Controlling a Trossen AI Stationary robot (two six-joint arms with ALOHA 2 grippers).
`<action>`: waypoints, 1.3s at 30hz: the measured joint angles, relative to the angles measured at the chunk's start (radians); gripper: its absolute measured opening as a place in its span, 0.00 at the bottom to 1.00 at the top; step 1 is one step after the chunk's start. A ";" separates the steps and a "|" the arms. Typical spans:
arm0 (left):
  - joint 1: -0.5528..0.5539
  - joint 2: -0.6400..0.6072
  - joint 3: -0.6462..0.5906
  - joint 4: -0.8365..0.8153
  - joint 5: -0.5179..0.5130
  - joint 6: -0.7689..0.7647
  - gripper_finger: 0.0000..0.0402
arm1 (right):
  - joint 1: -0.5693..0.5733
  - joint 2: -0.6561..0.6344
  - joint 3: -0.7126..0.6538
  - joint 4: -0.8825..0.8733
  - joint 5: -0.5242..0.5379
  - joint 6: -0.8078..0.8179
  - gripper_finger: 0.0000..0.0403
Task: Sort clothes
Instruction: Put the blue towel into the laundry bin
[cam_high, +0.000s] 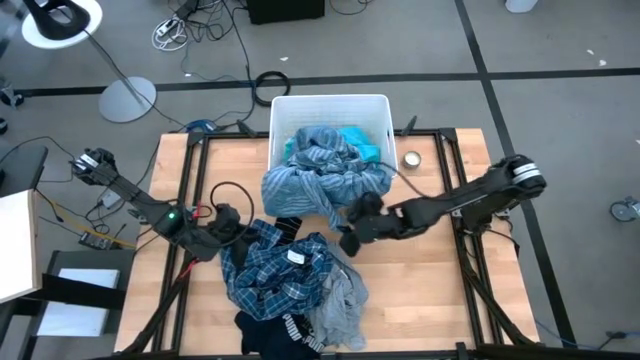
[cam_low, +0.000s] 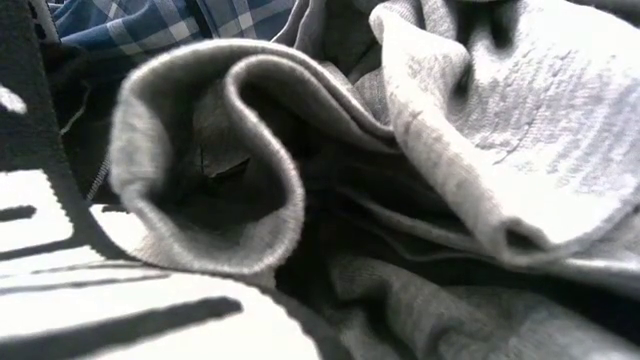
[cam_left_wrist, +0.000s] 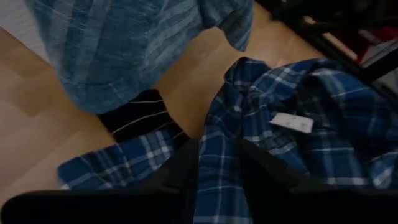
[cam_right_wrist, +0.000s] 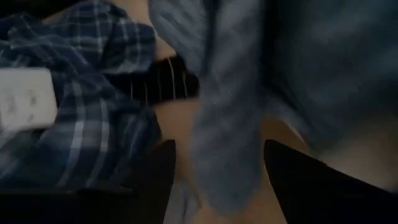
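Note:
A white bin (cam_high: 379, 108) at the table's far middle holds a turquoise top (cam_high: 358, 138) and grey-blue striped pieces (cam_high: 322, 180) that spill over its near rim onto the table. A blue-and-white plaid shirt (cam_high: 285, 268) lies crumpled in front, with grey cloth (cam_high: 343, 300) and a navy striped item (cam_high: 278, 335) at its near side. My left gripper (cam_high: 235, 232) is part open over the plaid shirt's left edge. My right gripper (cam_right_wrist: 227, 180) is open at the striped cloth's near right end (cam_high: 355, 232), one finger on each side of a hanging flap (cam_right_wrist: 227, 124). My left gripper is at the shirt's left side, coming level from the table's left. The shirt lies crumpled on the table; whether any of it is between the gripper's two fingers, one layer or several, I cannot tell.
A dark piece with thin white stripes (cam_left_wrist: 140, 115) lies on the wood between the striped cloth and the plaid shirt. A small round object (cam_high: 411, 158) sits right of the bin. Cables (cam_high: 215, 195) lie at the left. Bare wood shows at the near right (cam_high: 430, 290).

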 joint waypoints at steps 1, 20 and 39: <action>0.000 0.000 0.000 0.012 0.000 -0.002 0.29 | -0.016 0.027 0.000 0.051 0.000 -0.028 0.61; -0.061 0.000 0.000 0.100 0.060 -0.079 0.28 | -0.156 0.216 0.237 0.500 -0.063 -0.403 0.04; -0.061 0.000 0.000 0.096 -0.020 -0.075 0.22 | -0.541 0.214 0.964 -0.159 -0.060 -0.770 0.01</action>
